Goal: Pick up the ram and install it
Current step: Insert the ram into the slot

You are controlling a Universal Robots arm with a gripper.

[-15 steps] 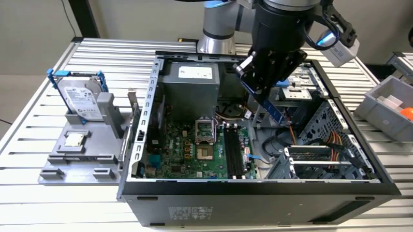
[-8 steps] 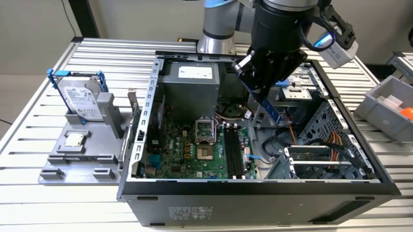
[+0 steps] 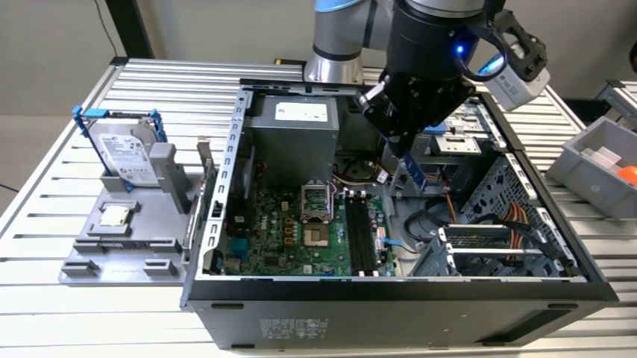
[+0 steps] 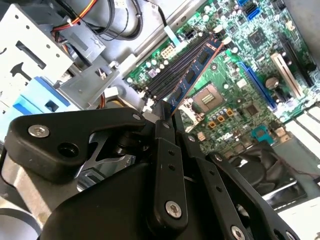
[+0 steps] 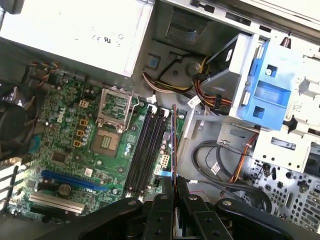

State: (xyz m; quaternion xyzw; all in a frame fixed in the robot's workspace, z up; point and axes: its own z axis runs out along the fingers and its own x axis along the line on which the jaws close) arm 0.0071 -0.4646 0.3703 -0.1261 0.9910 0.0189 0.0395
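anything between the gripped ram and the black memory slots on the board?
Nothing. In the second wrist view the ram, held by the gripper, hangs well above the memory slots and off to their side; no cable or part crosses the gap.

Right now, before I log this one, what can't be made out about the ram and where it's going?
- Exterior view: the gripper hides the upper part of the ram.
- First wrist view: the ram is edge-on, so its chips are hidden.
- Second wrist view: the gripper covers the ram's held end.
- Exterior view: the slot latches are too small to judge.
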